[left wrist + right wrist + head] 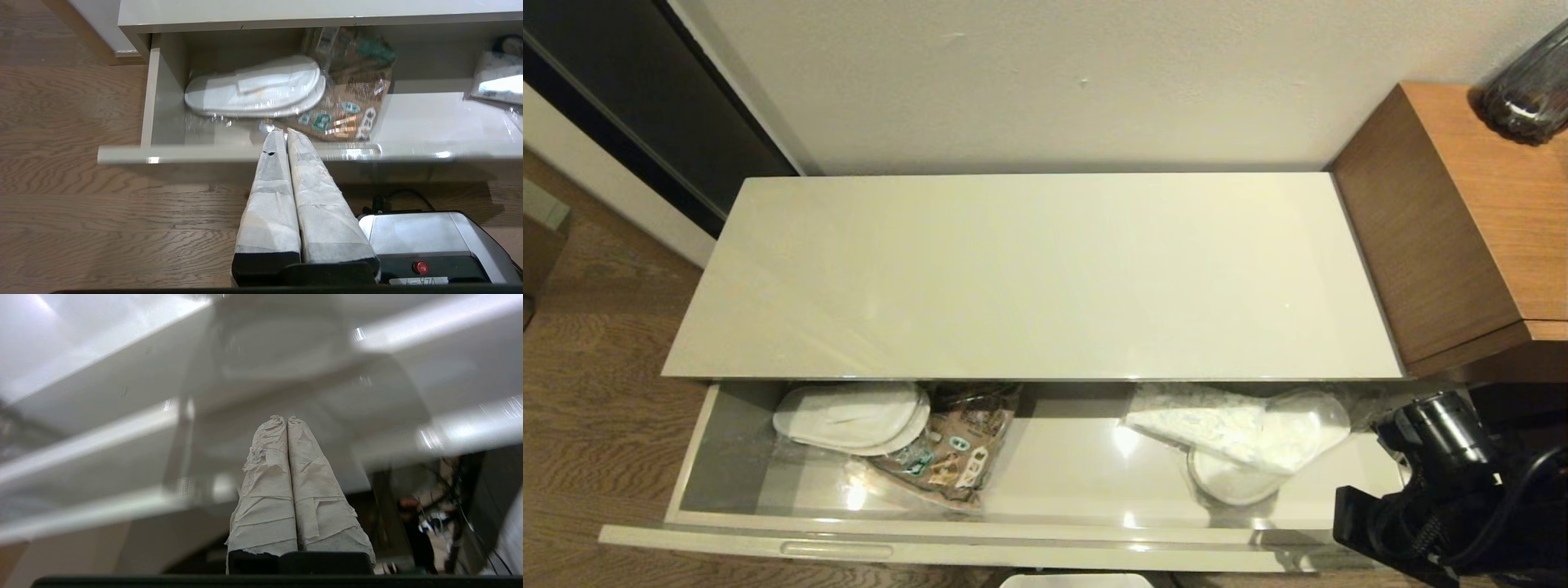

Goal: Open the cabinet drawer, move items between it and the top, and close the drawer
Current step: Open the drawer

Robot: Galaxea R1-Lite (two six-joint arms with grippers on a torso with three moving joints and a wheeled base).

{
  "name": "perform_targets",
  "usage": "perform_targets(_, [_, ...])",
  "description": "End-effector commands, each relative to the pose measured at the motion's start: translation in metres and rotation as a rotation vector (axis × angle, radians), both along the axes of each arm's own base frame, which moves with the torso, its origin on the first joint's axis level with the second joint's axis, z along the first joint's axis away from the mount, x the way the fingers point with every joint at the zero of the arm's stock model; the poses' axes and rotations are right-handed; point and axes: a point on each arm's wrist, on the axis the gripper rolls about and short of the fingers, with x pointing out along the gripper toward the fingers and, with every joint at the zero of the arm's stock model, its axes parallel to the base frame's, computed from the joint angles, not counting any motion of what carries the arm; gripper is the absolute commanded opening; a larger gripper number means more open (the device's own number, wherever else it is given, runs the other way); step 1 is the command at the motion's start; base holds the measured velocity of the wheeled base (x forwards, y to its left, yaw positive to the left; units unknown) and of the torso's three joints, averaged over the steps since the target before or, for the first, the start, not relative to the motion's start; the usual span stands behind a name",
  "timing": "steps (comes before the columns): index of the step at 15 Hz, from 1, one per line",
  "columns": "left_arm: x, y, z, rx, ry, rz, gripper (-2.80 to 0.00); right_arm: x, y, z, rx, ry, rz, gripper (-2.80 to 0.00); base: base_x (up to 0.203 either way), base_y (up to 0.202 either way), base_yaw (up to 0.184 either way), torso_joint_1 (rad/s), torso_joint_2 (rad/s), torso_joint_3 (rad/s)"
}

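Note:
The cabinet drawer [1045, 552] stands pulled out below the bare cream top [1037, 269]. At its left end lie white slippers in a clear bag [849, 416] [253, 87]. At its right end a white tissue-like pack [1217, 425] [496, 81] rests over a second bagged slipper pair [1241, 482]. A dark round shape [508, 43] shows behind that pack; I cannot tell if it is the tape roll. My left gripper [282, 131] is shut and empty, tips over the drawer front [184, 154]. My right gripper [287, 418] is shut and empty, close to the drawer's pale front.
A brown printed snack bag [952, 453] [347, 106] lies beside the left slippers. A brown wooden unit [1462, 220] with a dark vase [1527, 90] stands right of the cabinet. My right arm [1445, 490] sits at the drawer's right front corner. Wooden floor [102, 224] lies to the left.

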Motion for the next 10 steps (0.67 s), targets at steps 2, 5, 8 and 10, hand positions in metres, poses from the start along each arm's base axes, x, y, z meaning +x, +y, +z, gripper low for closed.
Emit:
perform_targets(2, [0.000,0.000,0.000,0.000,0.000,0.000,-2.80,-0.037,-0.009,0.028,0.025,-0.044,0.008,-2.80,0.000,0.000,0.000,0.000,0.00,0.000])
perform_targets(5, [0.000,0.000,0.000,0.000,0.000,0.001,-2.80,-0.062,-0.014,0.035,0.039,-0.009,0.018,-2.80,0.000,0.000,0.000,0.000,0.00,0.000])
perform_targets(8, [0.000,0.000,0.000,0.000,0.000,0.000,-2.80,-0.052,-0.012,0.034,0.032,0.017,0.009,-2.80,0.000,0.000,0.000,0.000,0.00,0.000])
perform_targets(10, [0.000,0.000,0.000,0.000,0.000,0.000,-2.80,-0.039,-0.009,0.029,0.031,0.037,-0.015,-2.80,0.000,0.000,0.000,0.000,0.00,0.000])
